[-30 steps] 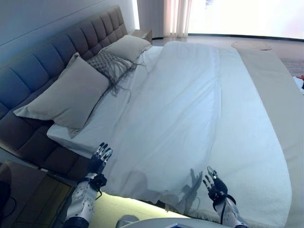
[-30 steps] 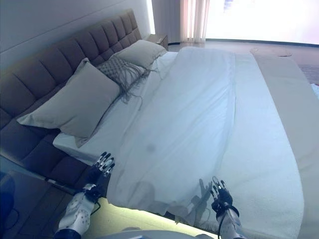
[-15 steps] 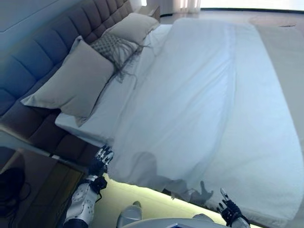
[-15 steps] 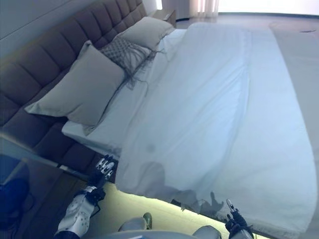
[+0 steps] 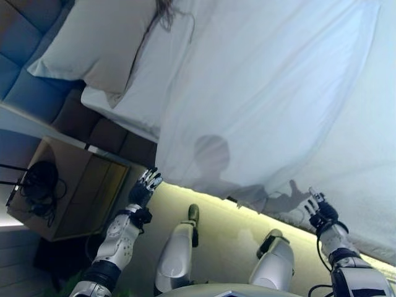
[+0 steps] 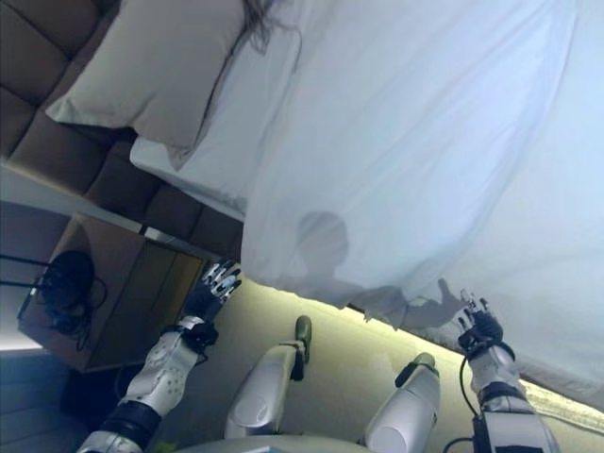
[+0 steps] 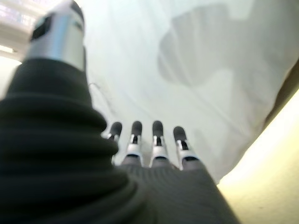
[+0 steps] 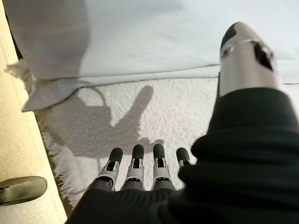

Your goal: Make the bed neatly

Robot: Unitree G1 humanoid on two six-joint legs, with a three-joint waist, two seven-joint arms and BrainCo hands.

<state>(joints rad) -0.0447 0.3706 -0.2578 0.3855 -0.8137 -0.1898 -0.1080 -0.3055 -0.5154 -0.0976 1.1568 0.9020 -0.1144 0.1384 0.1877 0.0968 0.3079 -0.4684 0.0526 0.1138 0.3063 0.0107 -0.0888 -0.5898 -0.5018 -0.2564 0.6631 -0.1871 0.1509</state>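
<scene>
camera pitch has dropped over the last second: the far half of the bed has slid out of view and the near edge now fills the head views, so the things themselves have not moved. the white sheet lies spread, its edge hanging over the side. left hand and right hand hover just beside that edge, fingers straight, holding nothing. likely the approach to grasp and straighten it. the pillow rests by the headboard.

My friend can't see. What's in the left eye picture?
A white sheet covers a bed, its edge hanging over the side. Both robot hands, left hand and right hand, reach open toward it, holding nothing. A pillow lies nearby.
</scene>
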